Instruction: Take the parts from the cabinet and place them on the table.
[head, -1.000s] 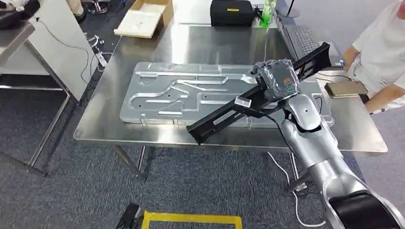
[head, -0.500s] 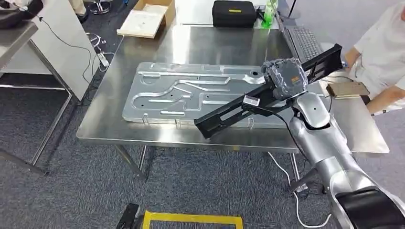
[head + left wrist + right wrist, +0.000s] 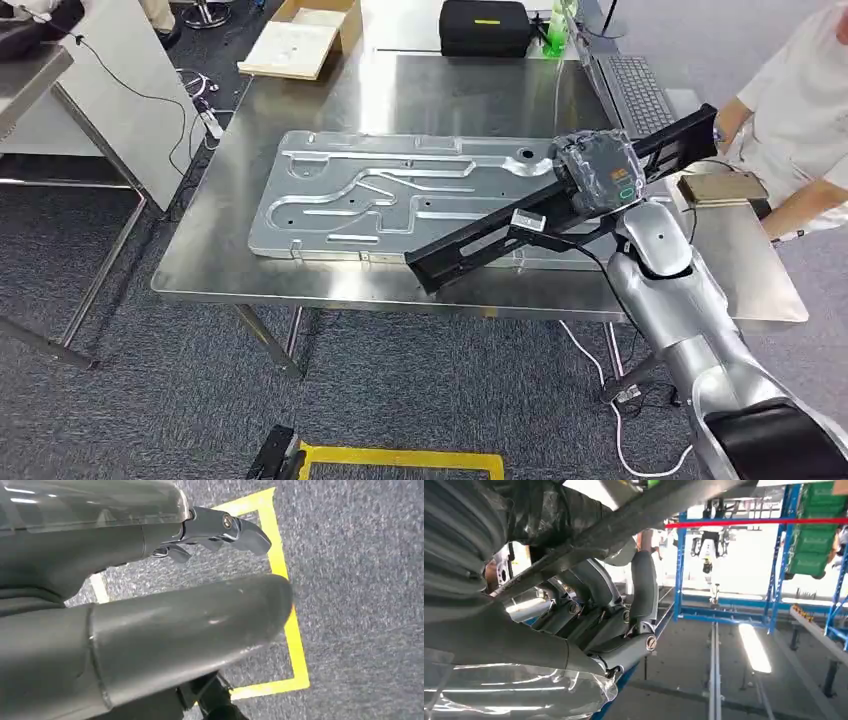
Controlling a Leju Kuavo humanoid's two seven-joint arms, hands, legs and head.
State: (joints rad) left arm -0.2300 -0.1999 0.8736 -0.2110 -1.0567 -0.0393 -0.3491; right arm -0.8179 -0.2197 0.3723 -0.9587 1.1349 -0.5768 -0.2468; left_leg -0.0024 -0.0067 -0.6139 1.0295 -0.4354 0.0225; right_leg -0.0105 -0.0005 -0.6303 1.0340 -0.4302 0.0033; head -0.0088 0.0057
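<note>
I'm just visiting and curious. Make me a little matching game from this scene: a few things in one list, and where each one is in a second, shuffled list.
Things:
1. long black part
2. large silver panel
3. black case
4. cardboard box

Places:
A. far edge of the steel table
B. gripped by the right hand
C. the table's far left corner
D. flat on the table

Pairs: 1-B, 2-D, 3-A, 4-C

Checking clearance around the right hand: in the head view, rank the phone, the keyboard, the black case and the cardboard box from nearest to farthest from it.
From the right hand:
1. Phone, beside it on the table's right edge.
2. Keyboard, beyond it on the right.
3. Black case, at the far edge.
4. Cardboard box, far left corner.
</note>
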